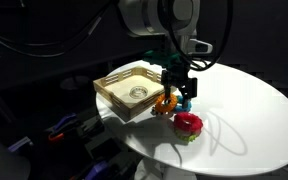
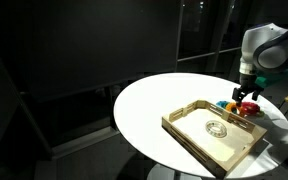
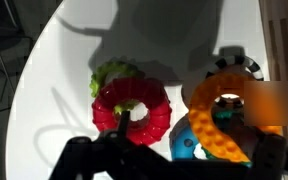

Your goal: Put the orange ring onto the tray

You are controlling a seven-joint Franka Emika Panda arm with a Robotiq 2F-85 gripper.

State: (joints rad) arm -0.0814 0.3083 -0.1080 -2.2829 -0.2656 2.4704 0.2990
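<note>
Close in on the wrist view: the orange ring (image 3: 227, 108) lies on the white tabletop (image 3: 54, 90), at three o'clock of the red ring (image 3: 132, 105). A blue ring (image 3: 189, 148) is pressed against its seven o'clock side. The jaws are spread wide either side, gripping nothing. Only a strip of the tray shows there. In an exterior view the whole tray (image 1: 109, 92) appears, a pale ring on its floor, at ten o'clock of the gripper (image 1: 174, 92). The tabletop is round, the room dark.
</note>
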